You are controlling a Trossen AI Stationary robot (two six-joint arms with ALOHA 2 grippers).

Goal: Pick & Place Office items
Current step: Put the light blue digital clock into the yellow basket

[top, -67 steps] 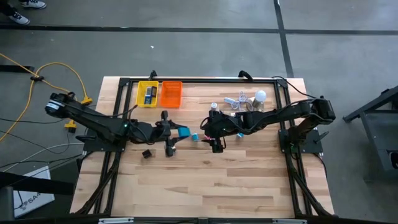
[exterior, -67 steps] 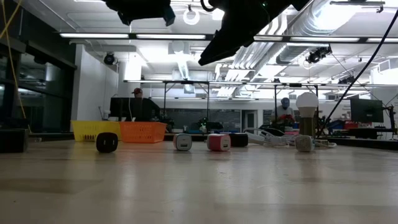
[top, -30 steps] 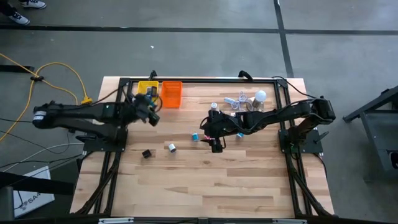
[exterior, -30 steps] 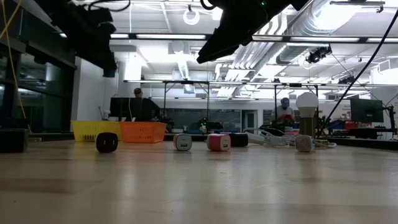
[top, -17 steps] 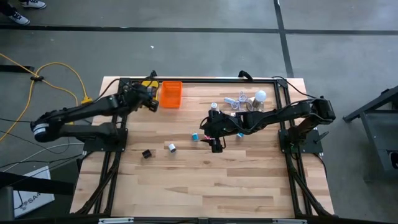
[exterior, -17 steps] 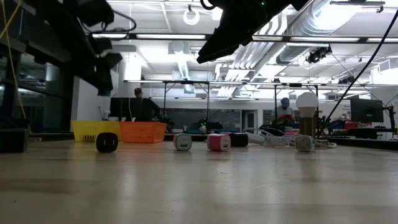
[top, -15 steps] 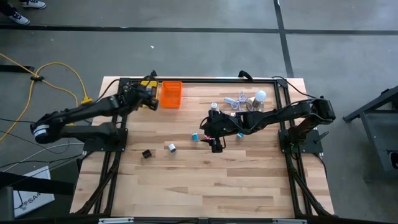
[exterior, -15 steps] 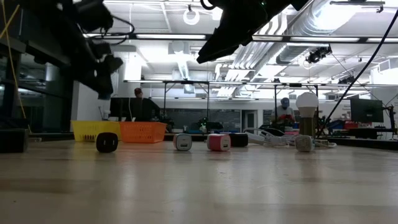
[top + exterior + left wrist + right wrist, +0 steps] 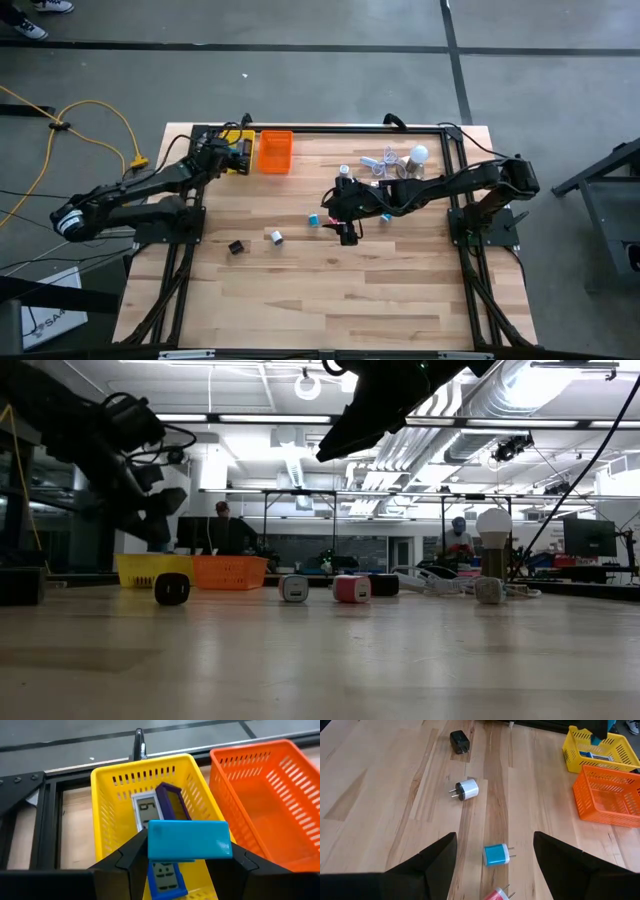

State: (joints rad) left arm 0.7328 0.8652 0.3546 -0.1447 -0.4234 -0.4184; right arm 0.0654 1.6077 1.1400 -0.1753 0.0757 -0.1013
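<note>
In the left wrist view my left gripper (image 9: 190,851) is shut on a light-blue block (image 9: 190,839) above the yellow basket (image 9: 107,820); from above the gripper (image 9: 232,156) sits over that basket (image 9: 240,135) at the table's far left. A flat grey-and-blue device (image 9: 162,870) lies in the basket. My right gripper (image 9: 492,870) is open and hovers over mid-table (image 9: 347,232), with nothing between its fingers. On the wood lie a blue plug (image 9: 496,855), a white plug (image 9: 467,789), a black plug (image 9: 459,741) and a red piece (image 9: 496,895). My left gripper pinches the light-blue block between its two fingers, one finger (image 9: 134,856) on each short end (image 9: 152,845). It reaches in slanting down from the table's left side. The block lies level, lifted clear above the yellow basket's open top.
The orange basket (image 9: 275,152) stands right beside the yellow one. A white light bulb (image 9: 420,154) and a white cable (image 9: 380,162) lie at the far edge, behind my right arm. A black frame (image 9: 320,130) runs round the table. Bare wood fills the near half.
My left gripper, holding the light-blue block, has moved toward the table's far edge, from beside the baskets to over the yellow basket, and has come down. My right arm has kept still.
</note>
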